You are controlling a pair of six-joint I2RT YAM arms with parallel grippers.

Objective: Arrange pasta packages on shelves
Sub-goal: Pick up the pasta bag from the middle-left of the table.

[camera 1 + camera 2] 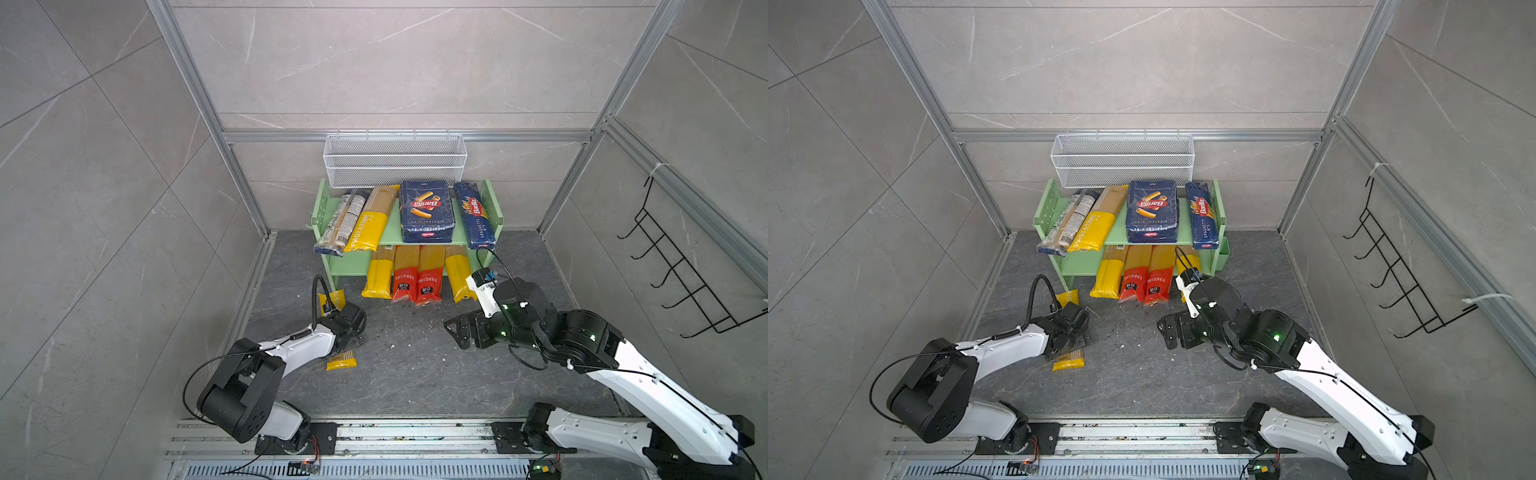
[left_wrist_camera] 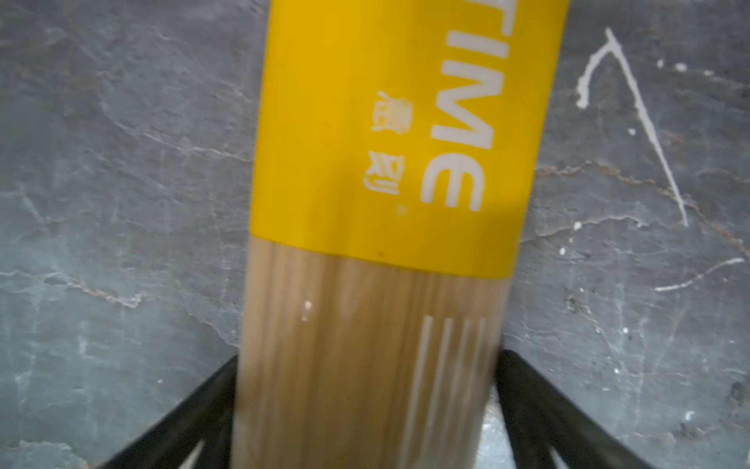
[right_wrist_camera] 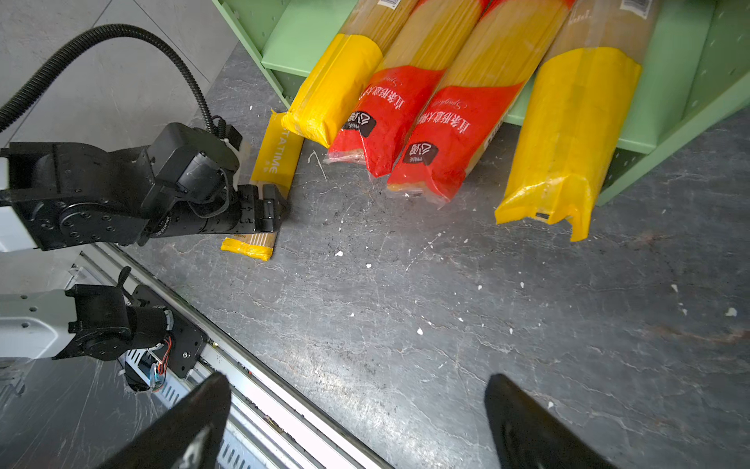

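Observation:
A long yellow spaghetti pack (image 2: 385, 162) lies on the dark floor in front of the shelves' left leg. My left gripper (image 2: 370, 359) is low over its middle, open, one finger at each side and a sliver of floor showing beside one finger. In both top views the wrist hides the pack's middle and only its ends (image 1: 341, 360) (image 1: 1068, 296) show. The green shelves (image 1: 351, 264) carry a clear bag (image 1: 343, 216), a yellow pack (image 1: 372, 220) and two Barilla packs (image 1: 426, 210) on top. Yellow and red packs (image 1: 405, 274) lean out below. My right gripper (image 3: 357, 379) hangs open and empty over the floor.
A white mesh basket (image 1: 395, 160) hangs on the back wall above the shelves. A black wire hook rack (image 1: 681, 266) is fixed to the right wall. The aluminium base rail (image 1: 415, 432) runs along the front. Pasta crumbs dot the floor (image 3: 446, 284).

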